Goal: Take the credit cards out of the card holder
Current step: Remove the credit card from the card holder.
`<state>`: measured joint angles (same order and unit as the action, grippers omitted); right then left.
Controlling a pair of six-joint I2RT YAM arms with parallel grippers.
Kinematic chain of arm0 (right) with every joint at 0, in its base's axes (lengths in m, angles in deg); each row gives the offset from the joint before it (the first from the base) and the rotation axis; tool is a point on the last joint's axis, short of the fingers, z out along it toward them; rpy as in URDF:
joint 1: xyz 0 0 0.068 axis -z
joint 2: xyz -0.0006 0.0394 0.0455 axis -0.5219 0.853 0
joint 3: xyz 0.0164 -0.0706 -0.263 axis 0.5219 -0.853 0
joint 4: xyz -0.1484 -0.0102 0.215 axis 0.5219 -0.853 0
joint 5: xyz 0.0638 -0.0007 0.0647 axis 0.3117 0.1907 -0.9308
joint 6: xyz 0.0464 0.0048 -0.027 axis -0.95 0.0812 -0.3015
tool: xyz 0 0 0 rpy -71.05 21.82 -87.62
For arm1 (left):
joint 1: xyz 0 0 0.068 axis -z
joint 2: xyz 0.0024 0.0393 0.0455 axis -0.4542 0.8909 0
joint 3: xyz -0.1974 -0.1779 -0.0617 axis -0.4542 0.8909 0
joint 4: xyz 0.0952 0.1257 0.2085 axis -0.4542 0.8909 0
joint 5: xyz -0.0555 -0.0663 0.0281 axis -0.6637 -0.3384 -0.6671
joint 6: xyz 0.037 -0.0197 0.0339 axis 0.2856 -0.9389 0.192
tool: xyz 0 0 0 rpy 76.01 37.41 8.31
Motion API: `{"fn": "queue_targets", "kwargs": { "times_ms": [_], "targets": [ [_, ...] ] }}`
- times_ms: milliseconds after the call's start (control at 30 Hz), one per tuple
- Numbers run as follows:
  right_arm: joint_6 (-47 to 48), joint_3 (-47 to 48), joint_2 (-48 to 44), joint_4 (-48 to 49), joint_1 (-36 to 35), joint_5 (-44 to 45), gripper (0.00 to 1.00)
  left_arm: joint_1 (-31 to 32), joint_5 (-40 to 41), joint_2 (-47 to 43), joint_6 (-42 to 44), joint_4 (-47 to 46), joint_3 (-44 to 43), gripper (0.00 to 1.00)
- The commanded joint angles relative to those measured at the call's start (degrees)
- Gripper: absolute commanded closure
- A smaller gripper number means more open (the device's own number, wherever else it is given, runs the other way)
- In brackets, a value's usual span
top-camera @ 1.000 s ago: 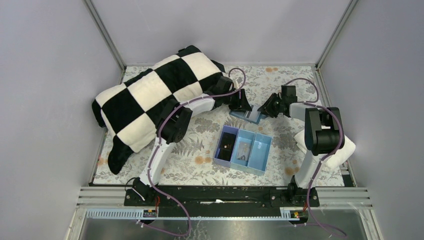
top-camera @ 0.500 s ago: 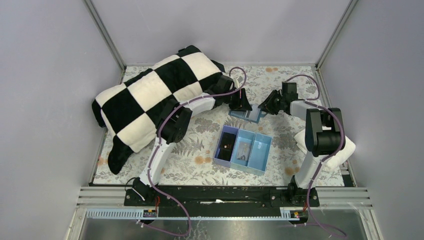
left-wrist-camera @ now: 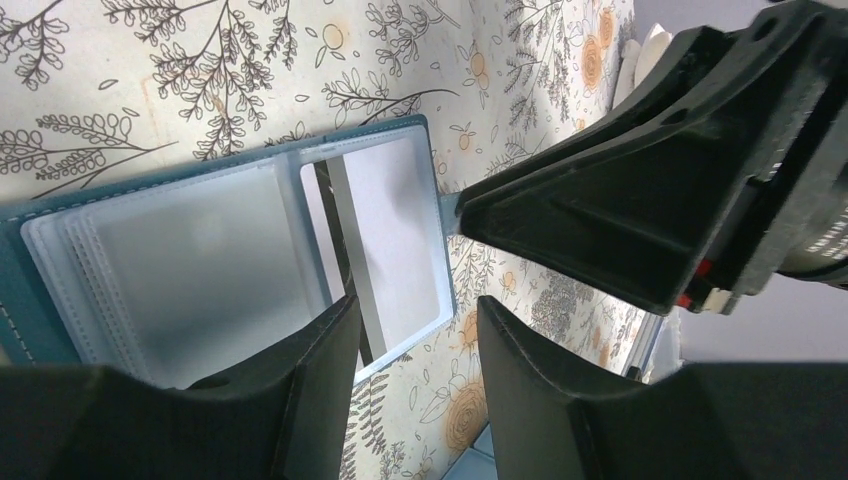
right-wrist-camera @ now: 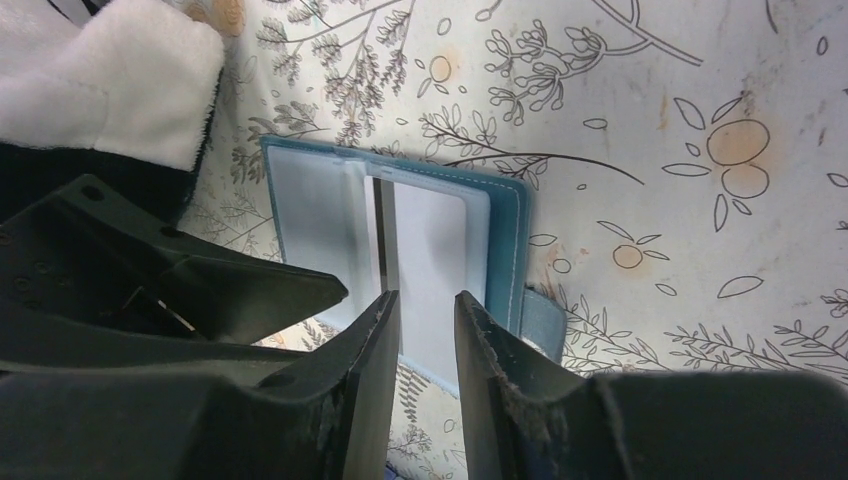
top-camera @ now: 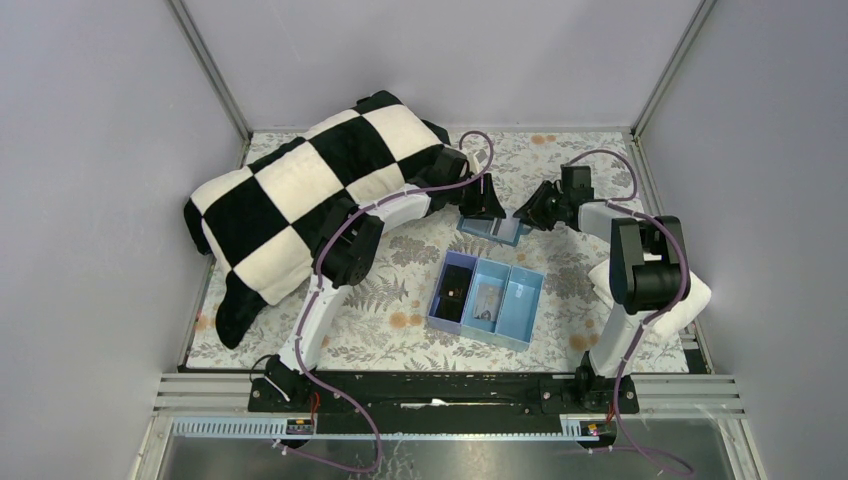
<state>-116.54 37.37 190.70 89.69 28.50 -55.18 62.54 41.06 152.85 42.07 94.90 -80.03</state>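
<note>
The blue-teal card holder lies open on the floral table between my two grippers. In the left wrist view it shows frosted clear sleeves on one panel, and a pale grey credit card shows in the other. The right wrist view shows the same open holder with a pale card in the pocket. My left gripper is open and empty just over the holder's edge. My right gripper is open with a narrow gap, empty, just above the card panel.
A light-blue three-compartment tray with small items stands just in front of the holder. A black-and-white checked blanket fills the back left. A white cloth lies by the right arm. Grey walls close in the table.
My right gripper has barely moved over the holder. My left gripper has shifted slightly away from the camera. The holder stays in place.
</note>
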Motion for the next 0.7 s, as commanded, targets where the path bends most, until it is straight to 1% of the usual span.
{"fn": "queue_targets", "kwargs": {
  "times_ms": [0, 400, 667],
  "targets": [
    [-0.04, 0.42, 1.98, 0.44, -0.63, -1.57, 0.66, -0.44, 0.76, -0.21, 1.99, -0.60, -2.48, 0.49],
    [-0.04, -1.46, 3.02, 0.53, -0.63, 0.03, 0.66, -0.57, 0.16, 0.53, 3.20, 1.02, -1.97, 0.49],
    [0.05, -0.87, 3.35, 0.38, -0.63, -0.14, 0.67, -0.55, 0.15, 0.01, 3.24, 1.00, -1.90, 0.50]
  ]
}}
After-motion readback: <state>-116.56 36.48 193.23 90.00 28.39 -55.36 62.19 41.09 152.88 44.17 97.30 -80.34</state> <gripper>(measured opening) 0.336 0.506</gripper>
